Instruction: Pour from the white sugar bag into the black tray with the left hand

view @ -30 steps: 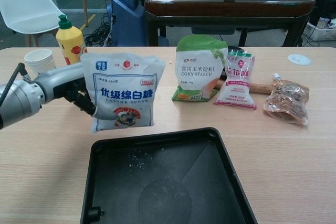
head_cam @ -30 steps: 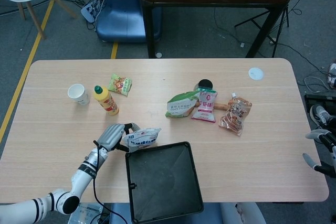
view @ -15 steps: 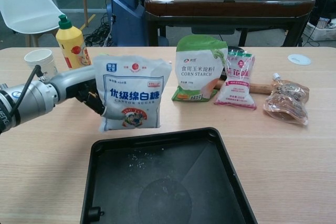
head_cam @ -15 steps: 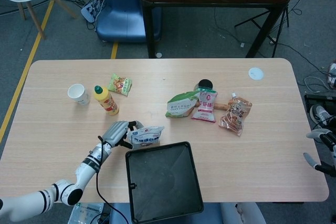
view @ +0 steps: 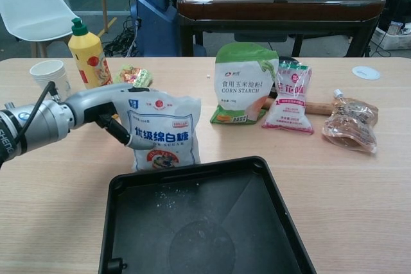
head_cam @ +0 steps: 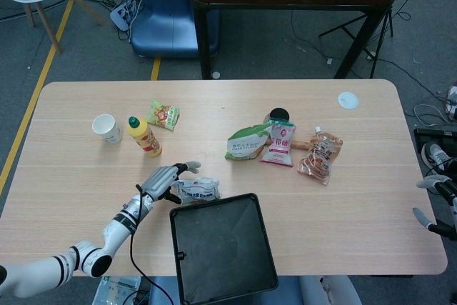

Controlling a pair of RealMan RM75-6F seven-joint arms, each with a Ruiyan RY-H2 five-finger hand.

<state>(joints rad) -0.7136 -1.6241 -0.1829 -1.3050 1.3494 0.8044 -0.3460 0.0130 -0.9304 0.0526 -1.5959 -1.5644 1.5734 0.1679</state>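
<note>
Nearest, the black tray [view: 192,222] sits at the tabletop's [head_cam: 371,176] near edge, holding only a few white grains [view: 168,202] that the chest view alone shows. Just beyond its far-left rim, the white sugar bag [view: 164,131] stands upright, released at its left edge by the left robot hand [head_cam: 166,180]. The head view catches the right robot hand [head_cam: 437,205] off the right edge, its fingers apart and empty. Farther back stand a paper cup [head_cam: 106,127], a yellow bottle [head_cam: 144,136] and a corn starch bag [view: 245,83].
</note>
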